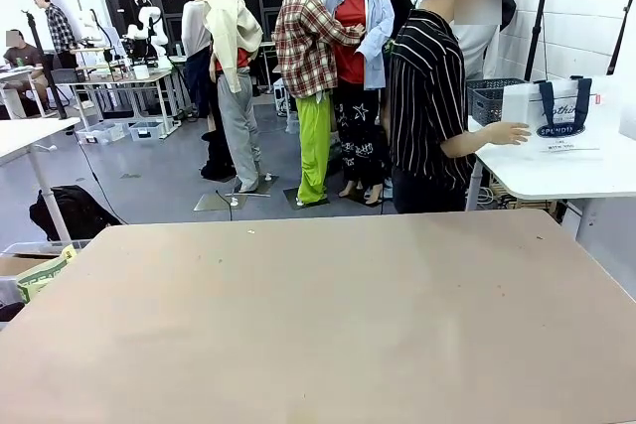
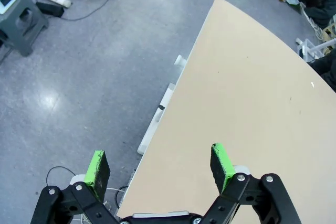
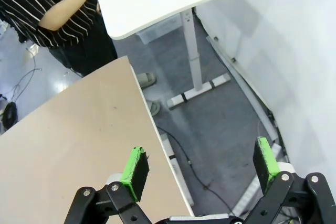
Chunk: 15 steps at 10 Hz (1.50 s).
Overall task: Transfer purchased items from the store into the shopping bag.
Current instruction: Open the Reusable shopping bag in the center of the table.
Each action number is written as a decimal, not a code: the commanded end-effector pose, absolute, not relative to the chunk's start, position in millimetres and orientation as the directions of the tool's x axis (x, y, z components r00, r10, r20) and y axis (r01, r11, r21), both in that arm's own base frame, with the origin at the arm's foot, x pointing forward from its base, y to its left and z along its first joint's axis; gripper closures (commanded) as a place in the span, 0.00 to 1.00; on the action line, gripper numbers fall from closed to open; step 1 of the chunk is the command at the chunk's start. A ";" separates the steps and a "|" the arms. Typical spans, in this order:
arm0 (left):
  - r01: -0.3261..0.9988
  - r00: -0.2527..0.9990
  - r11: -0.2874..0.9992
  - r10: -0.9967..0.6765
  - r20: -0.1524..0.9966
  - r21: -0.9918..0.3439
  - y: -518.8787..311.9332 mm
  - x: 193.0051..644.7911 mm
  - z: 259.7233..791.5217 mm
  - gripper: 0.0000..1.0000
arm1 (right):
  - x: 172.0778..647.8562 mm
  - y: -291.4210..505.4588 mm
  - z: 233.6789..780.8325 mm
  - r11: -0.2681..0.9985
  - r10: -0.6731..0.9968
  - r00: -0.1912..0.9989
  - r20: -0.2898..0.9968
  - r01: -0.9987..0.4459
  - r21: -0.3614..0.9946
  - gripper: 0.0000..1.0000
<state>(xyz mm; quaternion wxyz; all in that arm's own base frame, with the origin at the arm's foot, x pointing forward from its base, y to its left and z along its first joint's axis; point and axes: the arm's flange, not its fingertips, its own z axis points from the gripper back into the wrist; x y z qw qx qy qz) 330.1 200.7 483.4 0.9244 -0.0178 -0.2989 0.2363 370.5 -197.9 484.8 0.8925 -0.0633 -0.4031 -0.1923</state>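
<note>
Claws: left claw (image 2: 160, 167), right claw (image 3: 202, 166) spread, empty.
Bag: shopping bag (image 1: 561, 116) on side table (image 1: 556, 176); hand (image 1: 507, 132) alongside, likely fetching.

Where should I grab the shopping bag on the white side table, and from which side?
Probably by a dark blue strap handle, coming from above on our side. The shopping bag stands upright, its straps lie against the face turned toward us, and the person's hand is on its left end. Its thin walls would likely just crumple.
</note>
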 end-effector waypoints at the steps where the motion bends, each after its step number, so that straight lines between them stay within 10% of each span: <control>1: -0.424 0.713 0.891 0.441 0.546 -0.166 201.5 328.8 484.1 0.00 | 370.1 -196.9 484.1 0.920 -0.278 0.613 0.739 0.391 0.022 0.00; 15: -0.424 0.713 0.891 0.441 0.546 -0.166 201.5 328.8 484.1 0.00 | 370.1 -196.9 484.1 0.920 -0.278 0.613 0.739 0.391 0.022 0.00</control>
